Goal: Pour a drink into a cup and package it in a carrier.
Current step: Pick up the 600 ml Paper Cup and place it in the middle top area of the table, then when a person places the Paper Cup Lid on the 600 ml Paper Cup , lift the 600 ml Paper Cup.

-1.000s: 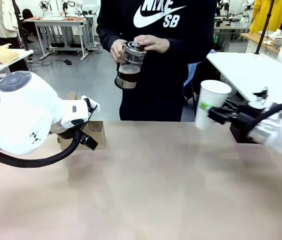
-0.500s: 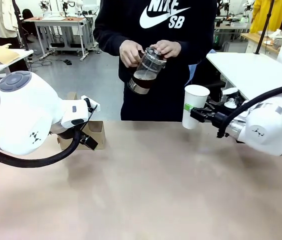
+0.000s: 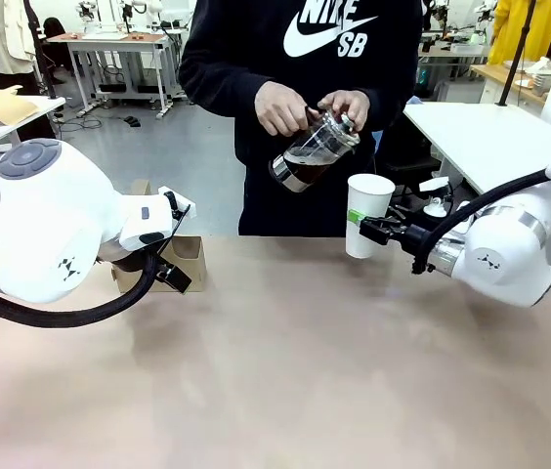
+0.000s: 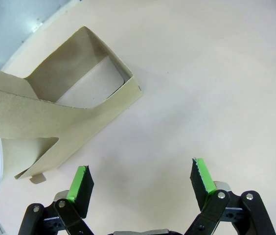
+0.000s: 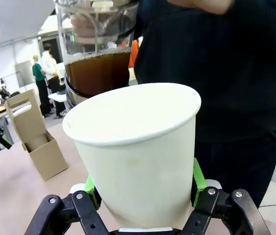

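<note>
- The right pincer [image 3: 365, 231] is clamped on the cup [image 3: 368, 200], with a green pad on each side of the lower wall. The cup stands roughly upright in the grip, mouth up and no lid on it.
- Just above and beyond that pincer, the person's hands [image 3: 280, 106] tip the press jug [image 3: 315, 151] towards the cup. The drink [image 3: 300, 172] has slid to the jug's low side. No stream is visible, so I judge the pour is about to begin.
- From the right wrist, the jug [image 5: 99, 58] looms right behind the cup's rim [image 5: 133, 110], close but not touching.
- To do this well, the pincer should hold dead steady, with the rim level and under the spout, and let the person bring the jug in.
- Grip is the fine point. A paper wall buckles if squeezed harder, yet the cup gets heavier as it fills, so the hold has to stay firm and low.
- Any tilt towards the person could spill over the far lip onto the counter [image 3: 305, 371].
- The left pincer [image 4: 140, 178] hangs over the counter with its jaws spread wide, holding nothing.
- The carrier [image 4: 79, 93] sits just ahead of the left pincer and off to one side, well apart from the right pincer. That looks like where the filled cup will go.
</note>
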Action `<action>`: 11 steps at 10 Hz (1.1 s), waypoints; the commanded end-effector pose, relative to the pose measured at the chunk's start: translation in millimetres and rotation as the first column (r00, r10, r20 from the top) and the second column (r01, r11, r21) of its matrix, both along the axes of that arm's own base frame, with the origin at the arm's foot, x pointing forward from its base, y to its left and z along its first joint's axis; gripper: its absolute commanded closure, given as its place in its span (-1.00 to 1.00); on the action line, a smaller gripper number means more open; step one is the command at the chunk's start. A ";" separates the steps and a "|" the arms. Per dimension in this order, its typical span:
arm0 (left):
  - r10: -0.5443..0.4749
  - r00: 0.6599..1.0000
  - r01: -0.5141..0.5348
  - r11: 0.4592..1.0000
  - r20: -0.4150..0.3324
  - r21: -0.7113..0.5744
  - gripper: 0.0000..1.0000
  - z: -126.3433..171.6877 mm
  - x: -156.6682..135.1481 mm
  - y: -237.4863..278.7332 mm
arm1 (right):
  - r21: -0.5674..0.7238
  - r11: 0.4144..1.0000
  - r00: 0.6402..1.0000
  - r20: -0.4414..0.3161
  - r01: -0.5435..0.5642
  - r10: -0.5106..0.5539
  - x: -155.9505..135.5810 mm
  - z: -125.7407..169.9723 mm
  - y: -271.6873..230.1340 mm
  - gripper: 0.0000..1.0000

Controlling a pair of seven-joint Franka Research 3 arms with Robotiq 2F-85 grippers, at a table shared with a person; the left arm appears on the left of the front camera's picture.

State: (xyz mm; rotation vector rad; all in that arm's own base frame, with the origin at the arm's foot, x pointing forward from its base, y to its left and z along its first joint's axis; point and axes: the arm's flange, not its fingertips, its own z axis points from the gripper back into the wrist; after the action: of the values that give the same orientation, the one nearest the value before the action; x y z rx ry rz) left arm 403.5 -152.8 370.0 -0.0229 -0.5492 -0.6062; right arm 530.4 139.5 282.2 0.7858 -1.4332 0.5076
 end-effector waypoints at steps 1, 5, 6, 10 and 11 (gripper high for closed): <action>0.001 1.000 -0.001 1.000 0.000 -0.003 -1.00 0.3 0.0 0.7 | 0.002 1.000 1.000 0.003 0.001 -0.001 -3.3 3.6 -0.1 -0.60; 0.001 1.000 -0.001 1.000 0.000 -0.003 -1.00 0.3 0.0 0.7 | 0.002 1.000 1.000 0.003 0.001 -0.001 -3.3 3.6 -0.1 -0.60; 0.001 1.000 -0.001 1.000 0.000 -0.003 -1.00 0.3 0.0 0.7 | 0.002 1.000 1.000 0.003 0.001 -0.001 -3.3 3.6 -0.1 -0.60; 0.001 1.000 -0.001 1.000 0.000 -0.003 -1.00 0.3 0.0 0.7 | 0.002 1.000 1.000 0.003 0.001 -0.001 -3.3 3.6 -0.1 -0.60; 0.001 1.000 -0.001 1.000 0.000 -0.003 -1.00 0.3 0.0 0.7 | 0.002 1.000 1.000 0.003 0.001 -0.001 -3.3 3.6 -0.1 -0.60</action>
State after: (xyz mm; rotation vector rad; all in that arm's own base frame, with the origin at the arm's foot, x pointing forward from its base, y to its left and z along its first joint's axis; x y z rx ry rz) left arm 403.5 -152.8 370.0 -0.0229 -0.5492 -0.6062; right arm 531.1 136.8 282.3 0.7815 -1.4351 0.5050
